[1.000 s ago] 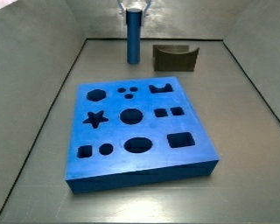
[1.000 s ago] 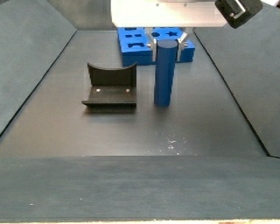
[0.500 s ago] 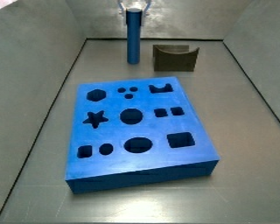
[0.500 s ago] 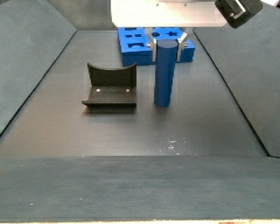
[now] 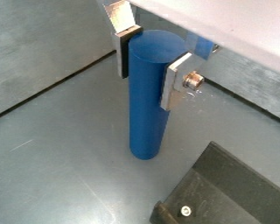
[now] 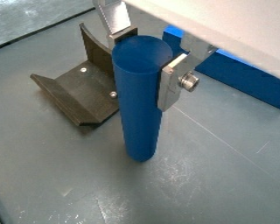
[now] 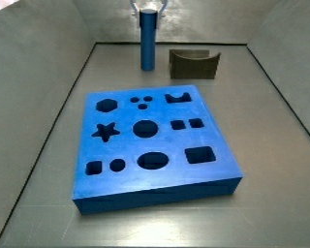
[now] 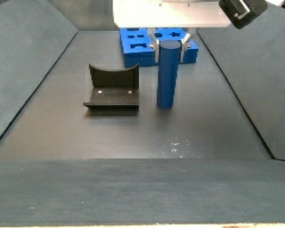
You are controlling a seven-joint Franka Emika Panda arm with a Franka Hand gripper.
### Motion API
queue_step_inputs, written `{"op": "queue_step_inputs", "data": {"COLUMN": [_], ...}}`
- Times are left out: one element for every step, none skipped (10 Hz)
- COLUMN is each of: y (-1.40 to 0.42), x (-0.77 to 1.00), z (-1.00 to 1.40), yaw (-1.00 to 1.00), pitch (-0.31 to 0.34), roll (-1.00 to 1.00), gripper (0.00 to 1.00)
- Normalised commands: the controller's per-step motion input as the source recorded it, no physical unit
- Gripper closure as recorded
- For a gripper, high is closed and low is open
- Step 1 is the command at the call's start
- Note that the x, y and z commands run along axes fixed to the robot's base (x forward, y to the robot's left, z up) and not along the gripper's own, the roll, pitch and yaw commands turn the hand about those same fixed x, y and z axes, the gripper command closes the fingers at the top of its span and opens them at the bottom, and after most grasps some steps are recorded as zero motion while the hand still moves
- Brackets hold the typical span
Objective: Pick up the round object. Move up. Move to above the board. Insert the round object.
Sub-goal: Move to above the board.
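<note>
Nothing shifted over the last second: pincer (image 5: 150,63) still pinching upright round object (image 5: 150,96), base on bench (image 5: 60,175); board (image 7: 155,141) well apart, lift pending

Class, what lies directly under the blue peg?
The peg stands upright on the dark floor, the end effector flanking its top. Its base hides the floor underneath; nothing else shows.

Arch block (image 8: 111,87) stands near the end effector (image 5: 150,59); floor toward board (image 7: 154,143) open.

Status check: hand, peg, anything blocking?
Hand astride peg top, plates at both sides. Peg upright on floor. Arch block beside it; board apart.
</note>
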Motion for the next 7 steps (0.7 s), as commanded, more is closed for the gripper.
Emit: {"op": "queue_step_inputs", "data": {"y": [0.28,0.24,0.2,0.18,0.16,0.14,0.1], "x": [0.24,0.21,0.16,0.14,0.13,0.11,0.08], "z": [1.0,1.0,1.0,1.0,1.0,0.93,0.76], "yaw": [-0.05,-0.06,-0.05,-0.05,-0.04,-0.04,-0.04], "pitch": [-0.042,0.005,0.052,0.065,0.073,0.079,0.079], "roll": [-0.1,-0.11,-0.12,-0.12,-0.12,-0.12,-0.12], "gripper": [1.0,1.0,1.0,1.0,1.0,1.0,1.0]}}
